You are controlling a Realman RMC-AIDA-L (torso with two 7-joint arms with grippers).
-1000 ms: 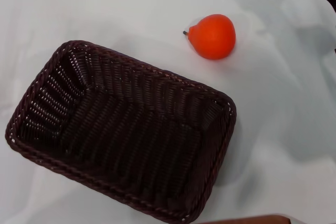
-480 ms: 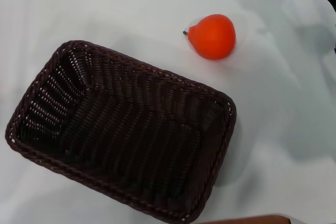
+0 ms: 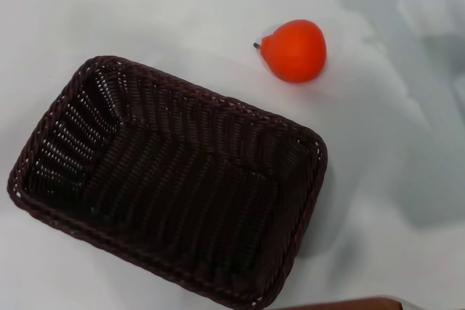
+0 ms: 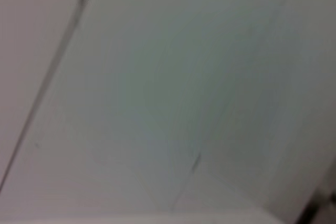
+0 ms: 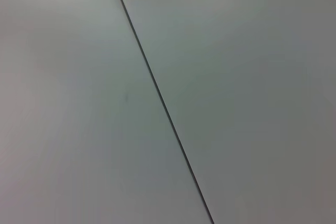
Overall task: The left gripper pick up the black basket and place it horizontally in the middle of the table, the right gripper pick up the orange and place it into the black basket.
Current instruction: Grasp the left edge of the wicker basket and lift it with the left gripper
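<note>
The black basket (image 3: 167, 183) sits slanted across the lower left of the head view on the white table (image 3: 182, 12), open side up. The orange (image 3: 294, 50) lies apart, upper right of centre. Whether either gripper's fingers are parted cannot be told.

The black basket (image 3: 167, 183) is made of woven strips, like wicker. It looks bumpy and rough all over. The strips are a bit shiny, and small spots of light sit on the twisted, rope-like rim. The orange (image 3: 293, 50) has smooth skin with a soft shine, and a small hard dark stem on one side. The counter (image 3: 182, 12) is white, flat and smooth, with a soft dull look. A thin brown strip like wood shows at the counter's near edge.
</note>
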